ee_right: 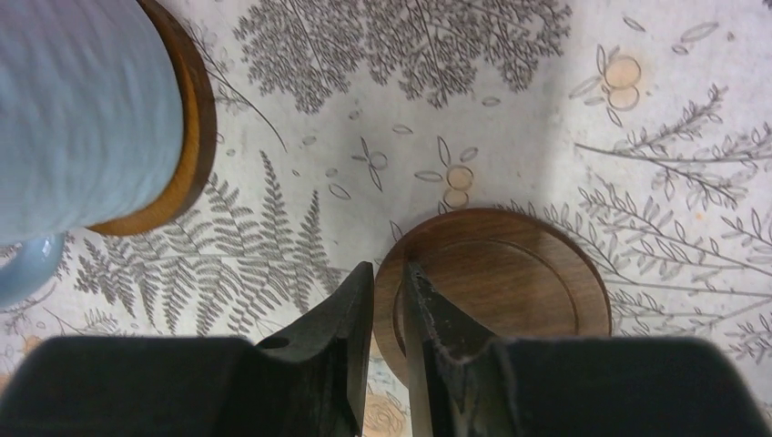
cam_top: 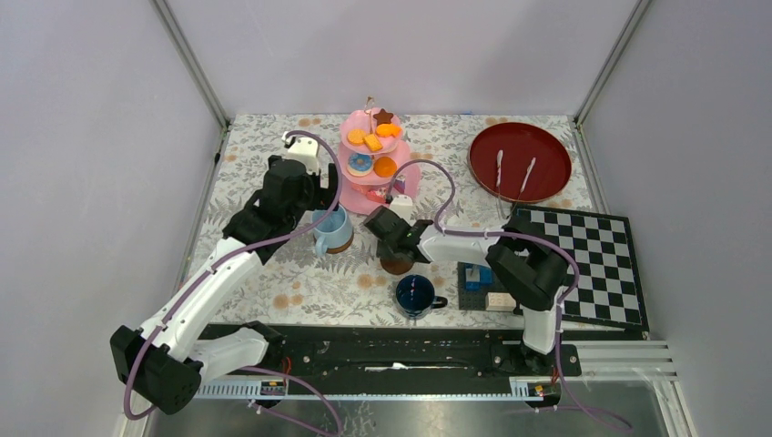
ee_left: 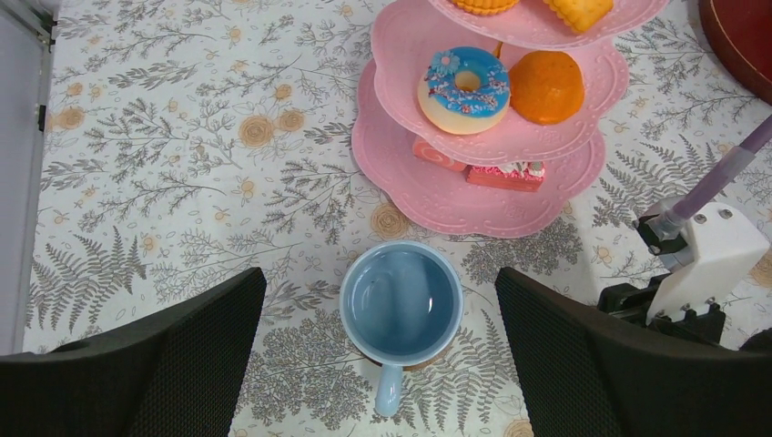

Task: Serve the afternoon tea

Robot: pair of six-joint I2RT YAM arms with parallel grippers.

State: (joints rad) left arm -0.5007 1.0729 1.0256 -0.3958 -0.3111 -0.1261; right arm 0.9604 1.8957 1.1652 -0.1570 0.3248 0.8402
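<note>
Right gripper (ee_right: 390, 305) — my fingers are pinched on the left rim of the bare brown saucer (ee_right: 519, 273). Left gripper (ee_left: 378, 282) — my fingers are wide apart, hovering over the light-blue mug (ee_left: 401, 305), which stands on the other saucer (ee_right: 196, 137) just before the pink stand (ee_left: 473, 196). The dark-blue mug (cam_top: 415, 296) stands apart from both saucers.

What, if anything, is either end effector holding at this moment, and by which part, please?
The right end effector pinches the empty brown saucer by its rim; the open left end effector holds nothing.
</note>
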